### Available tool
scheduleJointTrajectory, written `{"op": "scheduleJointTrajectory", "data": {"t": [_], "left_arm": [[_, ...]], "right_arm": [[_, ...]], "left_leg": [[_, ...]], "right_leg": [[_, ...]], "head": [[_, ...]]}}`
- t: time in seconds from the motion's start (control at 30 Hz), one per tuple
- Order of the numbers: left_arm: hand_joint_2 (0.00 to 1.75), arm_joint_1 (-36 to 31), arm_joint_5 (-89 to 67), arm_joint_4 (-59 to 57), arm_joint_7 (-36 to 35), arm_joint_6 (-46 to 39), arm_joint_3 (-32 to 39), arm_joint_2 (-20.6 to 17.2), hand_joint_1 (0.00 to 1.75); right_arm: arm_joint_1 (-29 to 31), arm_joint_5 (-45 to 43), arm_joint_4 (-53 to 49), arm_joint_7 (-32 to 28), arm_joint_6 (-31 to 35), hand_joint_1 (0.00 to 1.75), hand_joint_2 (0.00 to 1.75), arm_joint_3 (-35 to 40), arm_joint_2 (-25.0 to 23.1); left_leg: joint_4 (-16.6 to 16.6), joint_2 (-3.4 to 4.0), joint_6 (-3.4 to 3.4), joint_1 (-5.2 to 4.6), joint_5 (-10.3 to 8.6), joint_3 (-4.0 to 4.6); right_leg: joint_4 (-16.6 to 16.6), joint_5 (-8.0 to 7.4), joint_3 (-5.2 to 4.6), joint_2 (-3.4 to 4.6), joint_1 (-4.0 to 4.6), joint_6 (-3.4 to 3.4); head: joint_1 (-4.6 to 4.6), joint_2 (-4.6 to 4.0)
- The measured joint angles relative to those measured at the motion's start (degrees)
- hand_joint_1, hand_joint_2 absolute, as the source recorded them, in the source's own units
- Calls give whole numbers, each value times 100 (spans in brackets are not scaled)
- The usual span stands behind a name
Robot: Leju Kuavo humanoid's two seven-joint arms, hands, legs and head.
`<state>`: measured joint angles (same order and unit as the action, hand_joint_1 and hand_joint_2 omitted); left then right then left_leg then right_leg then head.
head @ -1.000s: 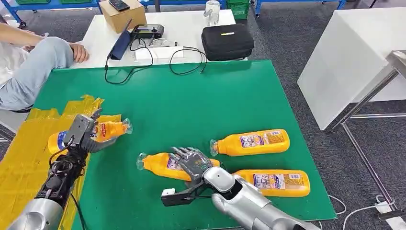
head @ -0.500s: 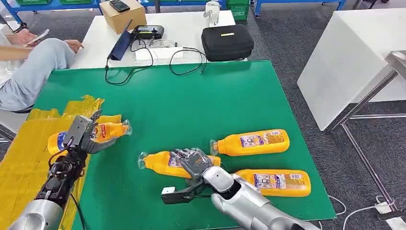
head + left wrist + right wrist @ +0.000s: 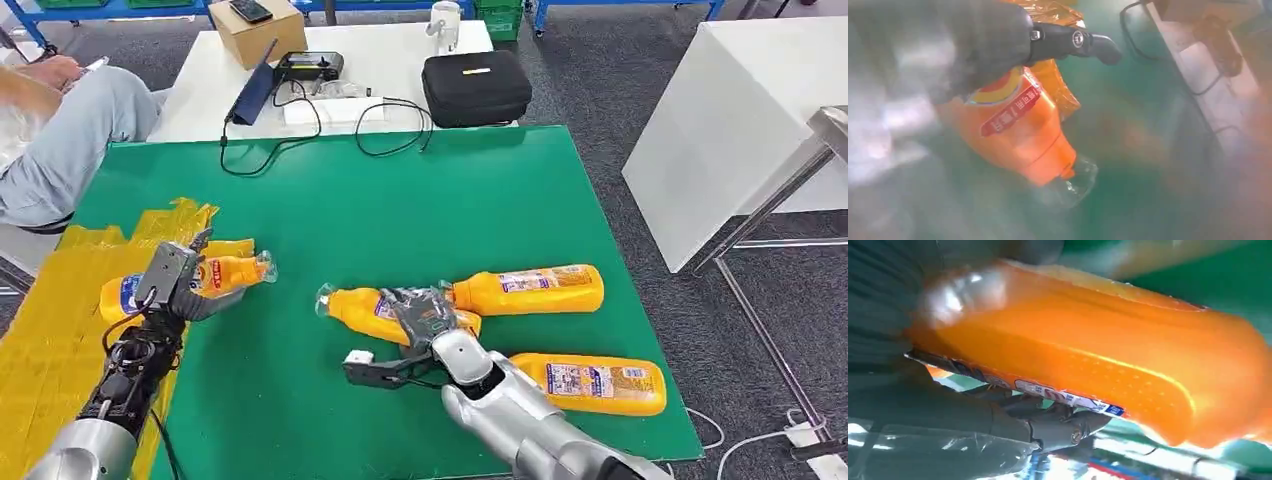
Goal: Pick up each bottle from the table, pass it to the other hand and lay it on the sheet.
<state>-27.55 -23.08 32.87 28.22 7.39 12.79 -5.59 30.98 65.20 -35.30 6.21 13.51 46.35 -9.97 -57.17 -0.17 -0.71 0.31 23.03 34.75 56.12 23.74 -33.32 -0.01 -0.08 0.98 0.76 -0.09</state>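
Observation:
An orange bottle [image 3: 232, 272] [image 3: 1018, 130] lies on the yellow sheet [image 3: 50, 340], its clear cap over the green table [image 3: 400, 200]. My left hand [image 3: 168, 280] rests over it with straight fingers [image 3: 1073, 40] that do not wrap it. My right hand [image 3: 428, 315] grips a second orange bottle [image 3: 358, 305] [image 3: 1108, 365] near the table's middle front, with its fingers [image 3: 1048, 427] over the body. A third bottle [image 3: 530, 288] lies just beyond that hand, touching it. Another bottle [image 3: 590, 382] lies near the front right edge.
Beyond the green table a white table carries a black case [image 3: 475, 87], cables [image 3: 300, 130], a controller and a cardboard box [image 3: 258, 30]. A seated person's leg [image 3: 70, 140] is at the far left. A white block [image 3: 730, 130] stands on the right.
My right hand has closed on the middle bottle and carried it farther from me and to the right, nudging the bottle beyond it. The left hand has stayed put.

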Motion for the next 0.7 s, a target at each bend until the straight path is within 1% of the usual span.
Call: {"op": "scheduleJointTrajectory", "data": {"t": [0.23,0.43,0.57,0.7], "left_arm": [[175,-10,0,4,0,26,0,85,0],[175,-58,-15,2,-11,44,-33,190,0],[175,-84,-15,-2,-28,35,-83,275,0],[175,-133,-13,-20,-44,-28,-153,358,0]], "right_arm": [[-1,7,122,-26,113,175,175,-373,-116],[-38,-135,181,-293,554,175,175,-764,-196],[-139,-359,177,-669,1034,175,175,-1086,-254],[-370,-1004,-92,-1516,1537,175,175,-1554,-350]], "left_leg": [[-1,-1,0,-2,0,4],[-2,-1,0,-2,0,15],[-3,-1,0,-2,0,19],[-3,-1,0,-1,0,27]], "right_leg": [[0,0,-3,0,0,0],[0,0,-14,0,-1,0],[0,0,-19,1,-1,1],[0,0,-27,0,0,1]], "head": [[0,0],[-2,0],[-2,0],[-2,0]]}}
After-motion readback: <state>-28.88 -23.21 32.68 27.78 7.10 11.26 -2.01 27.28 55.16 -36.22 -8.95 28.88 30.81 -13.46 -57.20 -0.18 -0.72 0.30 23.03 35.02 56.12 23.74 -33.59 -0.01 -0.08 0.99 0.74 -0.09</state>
